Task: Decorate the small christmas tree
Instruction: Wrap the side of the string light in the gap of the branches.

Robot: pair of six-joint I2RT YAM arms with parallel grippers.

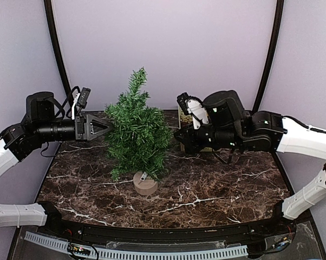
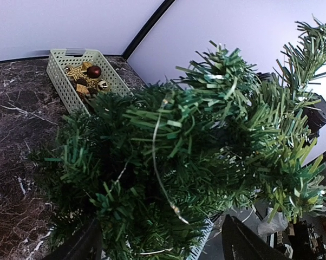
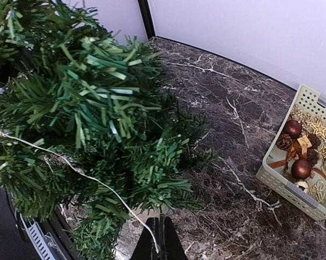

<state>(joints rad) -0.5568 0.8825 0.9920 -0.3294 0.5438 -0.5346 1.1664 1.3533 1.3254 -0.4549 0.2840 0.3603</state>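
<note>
My right fingers (image 3: 157, 246) are nearest the right wrist camera. They are pressed flat together at the bottom edge of the view, just off the lower branches of the small christmas tree (image 1: 138, 130). A thin pale wire (image 3: 76, 168) trails out of the needles and runs right up to their tips. I cannot tell whether it is nipped between them or only lies against them.

My left gripper (image 1: 108, 126) stands wide apart on the opposite side. Its two dark fingers (image 2: 244, 244) flank a clump of branches without closing on anything. The wire (image 2: 155, 146) drapes across the foliage in front of it.

The tree stands upright on its round tan base (image 1: 145, 184), left of the middle of the marble table (image 1: 217, 184). It is nearer the front edge than the back. My two grippers hem in its middle from left and right, level with each other.

To the right of the base, open marble runs out to the table's right edge and forward to the black front rim (image 1: 152, 230). More marble separates the tree from the pale green basket (image 3: 276, 179) of ornaments, which sits near the back edge. Behind the table, the pale wall and two dark curved poles close the space.
</note>
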